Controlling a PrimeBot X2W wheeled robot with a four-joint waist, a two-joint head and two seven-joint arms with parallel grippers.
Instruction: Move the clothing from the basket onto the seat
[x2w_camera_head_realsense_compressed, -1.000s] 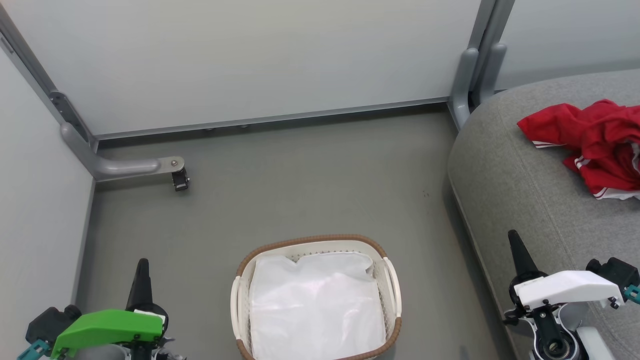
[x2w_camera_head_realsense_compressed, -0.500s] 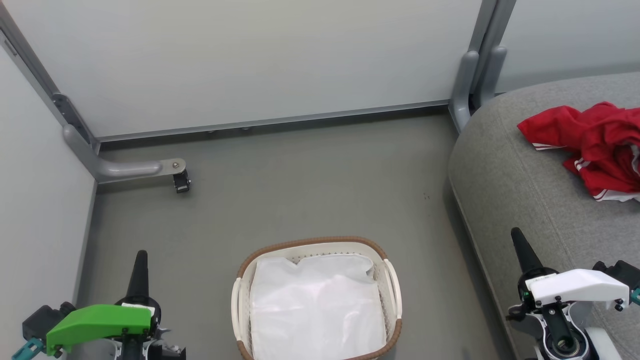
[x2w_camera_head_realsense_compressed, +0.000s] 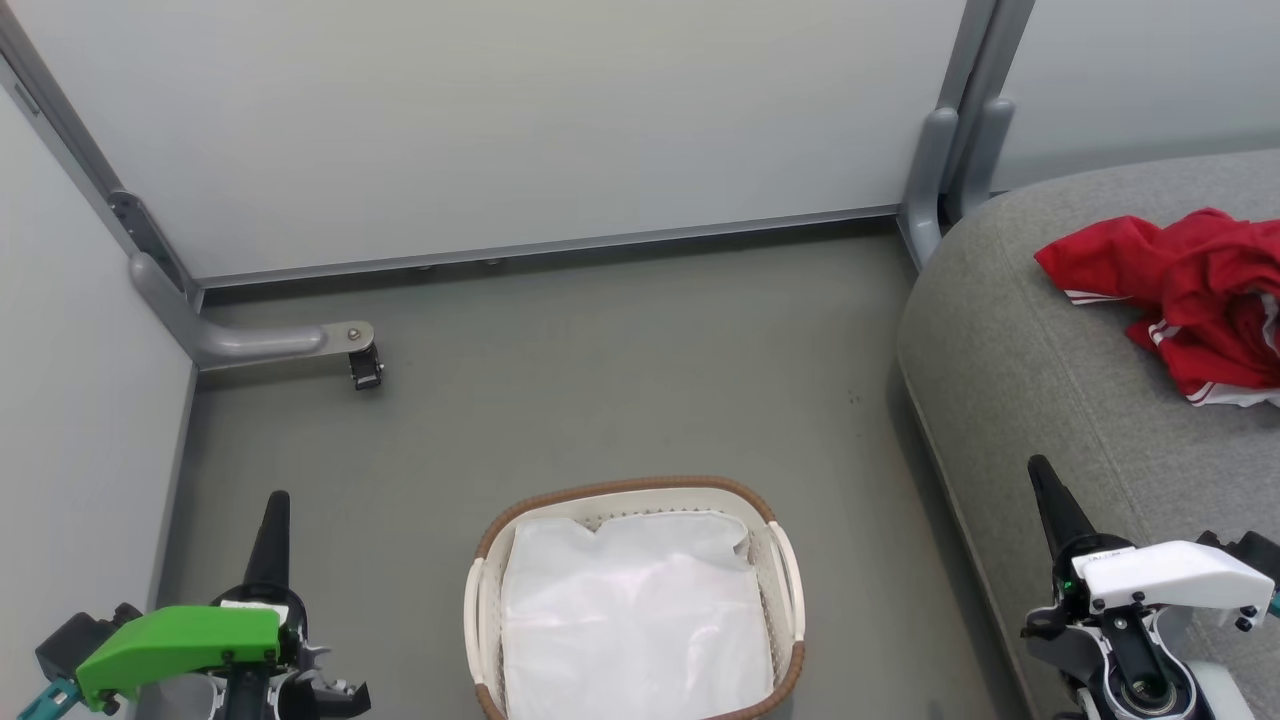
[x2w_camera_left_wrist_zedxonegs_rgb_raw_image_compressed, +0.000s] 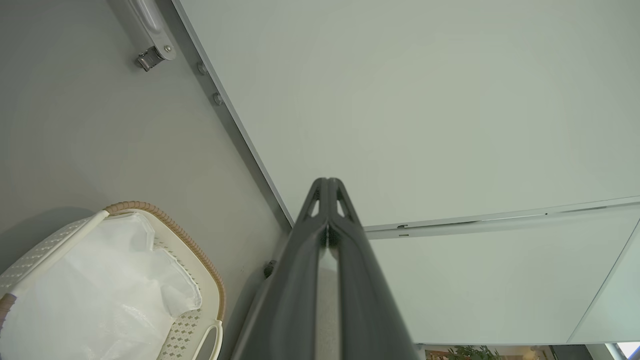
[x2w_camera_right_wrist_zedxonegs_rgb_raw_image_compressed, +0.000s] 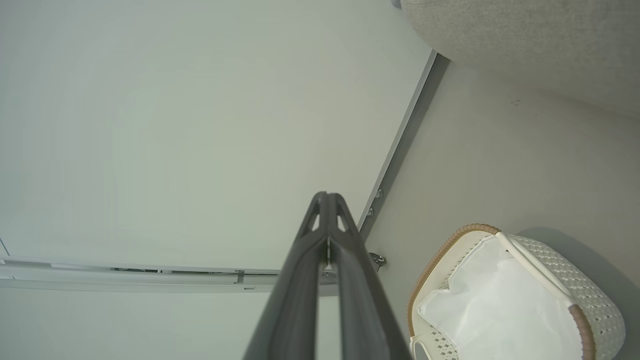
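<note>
The red clothing (x2w_camera_head_realsense_compressed: 1190, 290) with white stripe trim lies crumpled on the grey seat (x2w_camera_head_realsense_compressed: 1040, 380) at the right. On the floor at bottom centre stands the white basket (x2w_camera_head_realsense_compressed: 625, 492) with its brown rim, holding just a plain white liner sheet (x2w_camera_head_realsense_compressed: 635, 610). The basket (x2w_camera_left_wrist_zedxonegs_rgb_raw_image_compressed: 170, 235) also appears in the left wrist view, and the basket (x2w_camera_right_wrist_zedxonegs_rgb_raw_image_compressed: 575, 295) in the right wrist view. My left gripper (x2w_camera_head_realsense_compressed: 275, 505) is shut at the lower left, apart from the basket. My right gripper (x2w_camera_head_realsense_compressed: 1042, 475) is shut in front of the seat's edge, holding nothing.
Pale partition panels close the space at the back and left. A grey metal foot with a caster (x2w_camera_head_realsense_compressed: 362, 365) juts onto the floor at the left. Grey posts (x2w_camera_head_realsense_compressed: 950, 150) stand at the corner beside the seat. Grey floor lies between basket and panels.
My left gripper sits slightly higher in the head view and the whole picture has shifted a little down, so the camera moved. Clothing and basket have stayed put.
</note>
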